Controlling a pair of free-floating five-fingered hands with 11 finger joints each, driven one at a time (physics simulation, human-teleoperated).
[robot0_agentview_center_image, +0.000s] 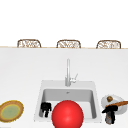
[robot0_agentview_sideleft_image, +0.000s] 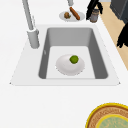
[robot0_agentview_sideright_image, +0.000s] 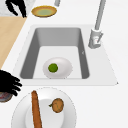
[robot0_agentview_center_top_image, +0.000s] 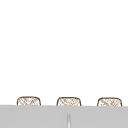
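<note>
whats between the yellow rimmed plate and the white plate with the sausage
The sink, holding a white bowl with a green lime; left side view shows the yellow-rimmed plate near, the white plate beyond.

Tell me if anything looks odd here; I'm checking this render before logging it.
A big red ball fills the sink's front in the front view, yet the side views show there a white bowl holding a green lime. The right hand is open near a small jar.
</note>
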